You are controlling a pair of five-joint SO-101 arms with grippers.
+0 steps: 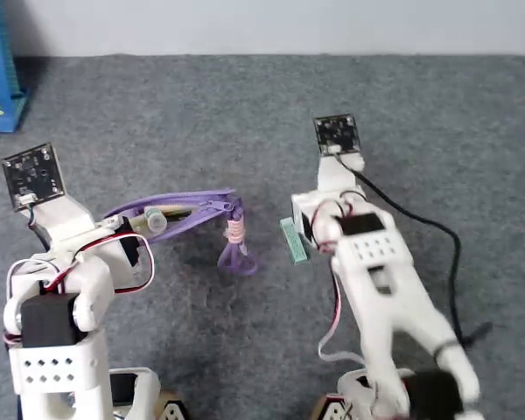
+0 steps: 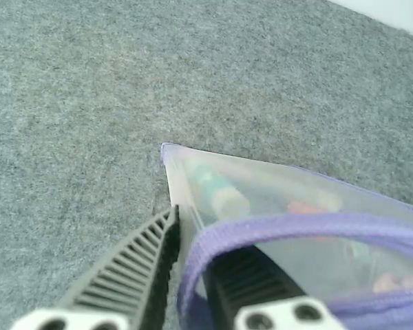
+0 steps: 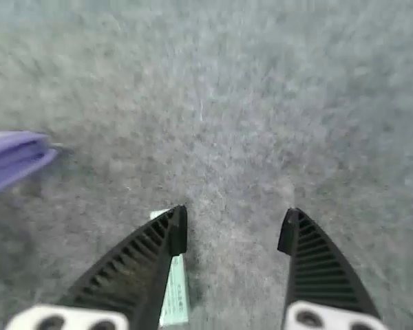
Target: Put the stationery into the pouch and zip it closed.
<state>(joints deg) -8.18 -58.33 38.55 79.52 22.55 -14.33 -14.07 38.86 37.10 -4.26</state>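
Left end effector [image 2: 193, 237] gripping pouch [image 2: 275, 182], right end effector [image 3: 235, 221] spread

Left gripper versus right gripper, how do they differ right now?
The left gripper is shut on the purple pouch's edge; the right gripper is open, holding nothing. Between the left gripper's fingers is the pouch; between the right gripper's is grey carpet, with a green item beside one finger. Both have black ribbed fingers.
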